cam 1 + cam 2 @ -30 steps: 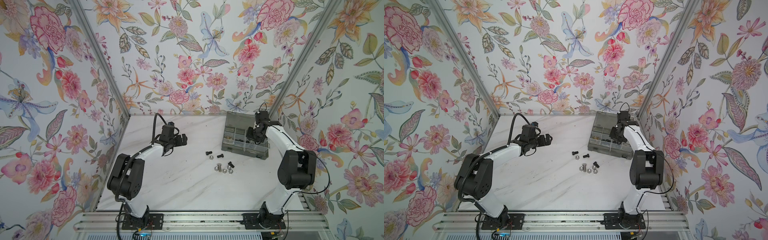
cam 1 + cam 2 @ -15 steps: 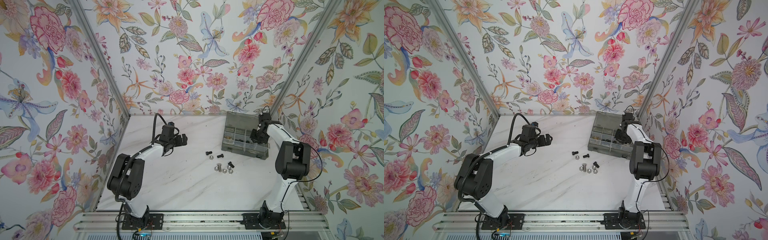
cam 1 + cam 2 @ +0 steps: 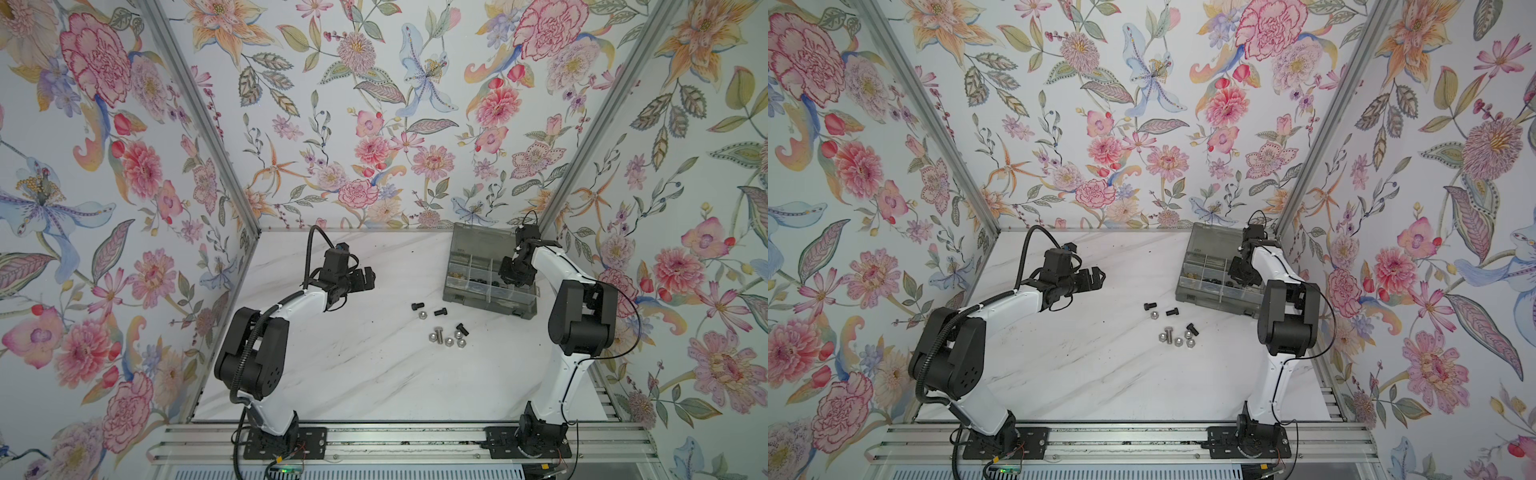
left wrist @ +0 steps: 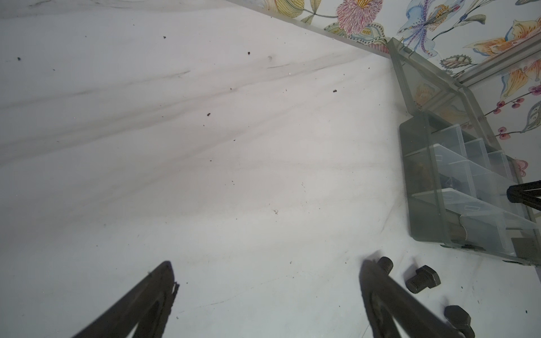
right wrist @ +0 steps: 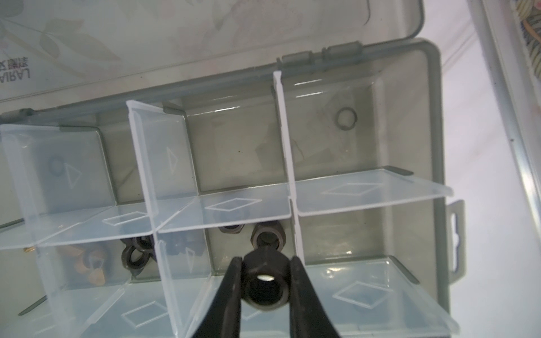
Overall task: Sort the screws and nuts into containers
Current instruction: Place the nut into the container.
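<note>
My right end effector [image 5: 265, 264] is clenched on a black nut [image 5: 265, 288], which is pinched between the two fingers with its hole facing the wrist camera. It hangs inside the open box [image 5: 433, 117], just above a middle compartment [image 5: 225, 253]. Two more black nuts [image 5: 263, 235] already lie in that compartment. Farther along the same row I see other dark nuts and some brass-coloured pieces [image 5: 93, 263]. Through the clear walls I cannot tell which compartment each of those sits in.

In both top views the box [image 3: 490, 302] sits at the back right of the counter [image 3: 332, 374], with its lid raised toward the rear wall. The right end effector [image 3: 513, 274] is over its right half.

My left end effector [image 4: 268, 264] is released, jaws spread wide and nothing between them. It hovers above bare counter left of centre [image 3: 1092, 278].

The unsorted pieces lie on the counter between the arms, near the box front. They are three black screws [image 3: 441, 311] and a small cluster of silver pieces [image 3: 449, 342]. In the left wrist view two of the screws [image 4: 423, 278] lie just beside one finger.
</note>
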Motion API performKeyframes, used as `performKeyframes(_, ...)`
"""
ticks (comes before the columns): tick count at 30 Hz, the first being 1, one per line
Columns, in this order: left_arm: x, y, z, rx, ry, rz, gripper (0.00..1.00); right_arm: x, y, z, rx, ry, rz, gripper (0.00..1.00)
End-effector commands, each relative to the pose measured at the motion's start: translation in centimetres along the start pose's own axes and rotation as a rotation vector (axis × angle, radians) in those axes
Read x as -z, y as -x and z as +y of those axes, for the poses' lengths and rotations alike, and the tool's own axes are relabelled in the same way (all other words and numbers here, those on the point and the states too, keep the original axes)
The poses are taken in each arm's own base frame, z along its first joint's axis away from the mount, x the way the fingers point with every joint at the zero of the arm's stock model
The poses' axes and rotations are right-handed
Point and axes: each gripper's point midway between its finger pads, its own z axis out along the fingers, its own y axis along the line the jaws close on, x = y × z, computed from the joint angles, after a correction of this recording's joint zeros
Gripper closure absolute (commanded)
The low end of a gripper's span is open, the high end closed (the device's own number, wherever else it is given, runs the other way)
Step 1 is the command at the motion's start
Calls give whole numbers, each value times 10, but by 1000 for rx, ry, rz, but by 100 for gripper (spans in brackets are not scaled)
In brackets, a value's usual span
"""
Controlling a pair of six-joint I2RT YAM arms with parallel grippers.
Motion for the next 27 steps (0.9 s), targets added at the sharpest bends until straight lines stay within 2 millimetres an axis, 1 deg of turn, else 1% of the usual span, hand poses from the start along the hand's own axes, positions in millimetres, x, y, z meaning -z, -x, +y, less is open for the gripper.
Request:
performKeyframes(1,2,6,-9,-1,-14,-9,1,-3,4,6,23,3,4,89)
performKeyframes(2,2,6,-9,-1,-15,-10,1,-2,4,7,25,3,1,85)
performKeyframes(6,2,7,-9,-2,-15,-12,0,2,6,7,25,1,-9,66)
performKeyframes(7,2,7,-9,-3,-12,-12,1,3,6,7,25,-1,-12,63)
performKeyframes(13,3,8,-10,-3,-15,-19,1,18,8,9,31,11,-33,58)
performKeyframes(17,3,8,-9,0,-11,-19,1,42,2,25,76,71,-58,56)
performKeyframes(19,2,7,-9,2,-11,-18,1,57,-7,39,107,117,-65,55)
performKeyframes(21,1,7,-10,3,-12,-17,1,70,-22,57,155,167,-62,55)
performKeyframes(23,1,9,-13,0,-18,-19,0,78,-44,76,200,217,-39,53)
performKeyframes(24,1,9,-13,1,-17,-21,1,81,-58,87,230,246,-21,52)
performKeyframes(27,0,11,-13,-2,-17,-25,1,84,-98,109,287,279,36,50)
